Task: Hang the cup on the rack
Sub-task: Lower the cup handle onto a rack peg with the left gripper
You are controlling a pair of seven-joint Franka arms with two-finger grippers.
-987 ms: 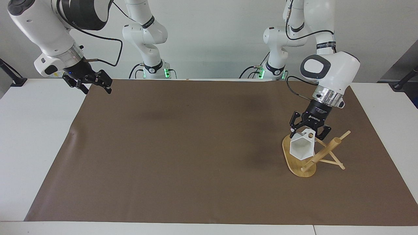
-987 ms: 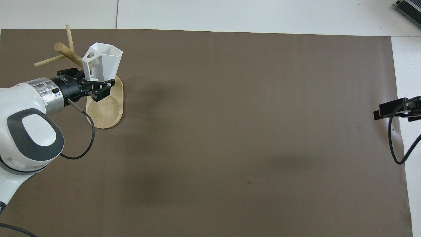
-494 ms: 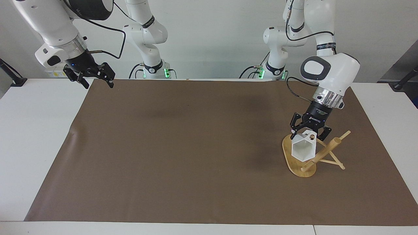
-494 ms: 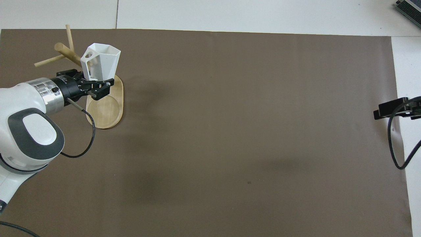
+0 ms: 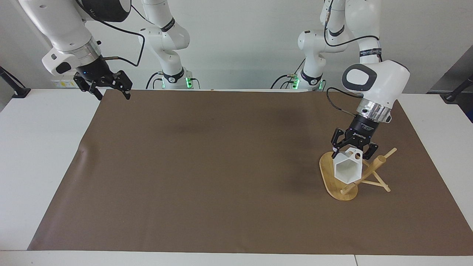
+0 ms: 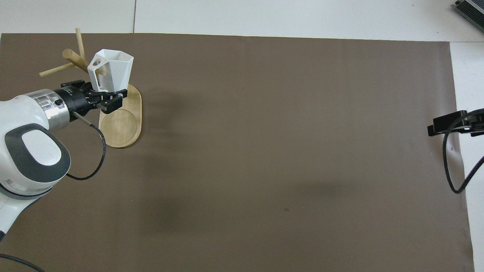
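Since a second ago, the left arm is carrying the cup (image 5: 347,170) sideways toward the rack's post, so the handle's round hole is now sitting right at a dowel peg, while the right arm is holding its hand nearly still at its own end of the table.

Going from big to small: the brown mat (image 5: 221,177) is covering most of the table, and the rack (image 5: 334,184) is standing on it at the left arm's end, its oval base flat on the mat and its post leaning away toward the table's end, pegs crossing near the top. The cup is hanging in the air over that base, tipped on its side with its mouth turned away from the robots.

The risk, as I judge it, is lying in the threading: the peg is thin and the hole small, so a slightly wrong angle could be jamming the handle against the peg or post and pushing the light rack over or sliding it along the mat. Letting go before the peg is properly through could be dropping the cup onto the base.

The left gripper (image 5: 354,149) is clamping the cup at its base end, fingertips drawn together on it. The right gripper (image 5: 111,89) is waiting over the mat's corner, fingers spread and empty.
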